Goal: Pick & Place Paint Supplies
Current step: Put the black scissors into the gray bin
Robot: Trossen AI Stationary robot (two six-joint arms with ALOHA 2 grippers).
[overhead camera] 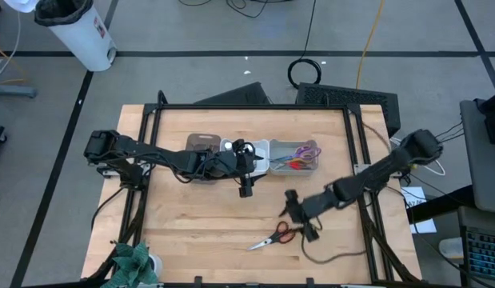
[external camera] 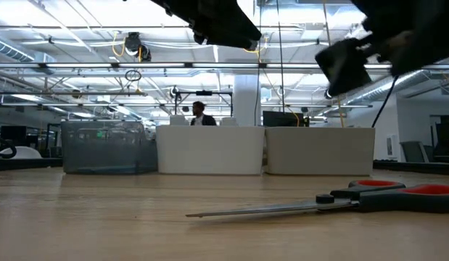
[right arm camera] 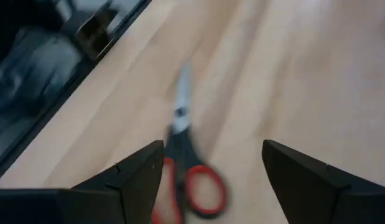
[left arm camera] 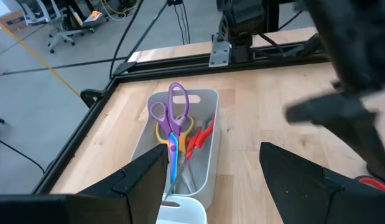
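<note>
Currently the right gripper [overhead camera: 299,218] hovers above the red-handled scissors [overhead camera: 276,236], which lie flat on the counter [overhead camera: 199,224]. Descend squarely over the handle end, straddle it, then close. Its fingers [right arm camera: 139,171] are partly spread and empty. The left gripper [overhead camera: 246,178], likewise open and empty, waits beside the grey bin [overhead camera: 293,157].

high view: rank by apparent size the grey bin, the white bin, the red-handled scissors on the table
1. Grey bin, holding scissors: largest footprint.
2. Red-handled scissors, lying loose on the table: long but thin.
White bin: unranked, since the left arm covers much of it; its visible part looks smallest.
</note>
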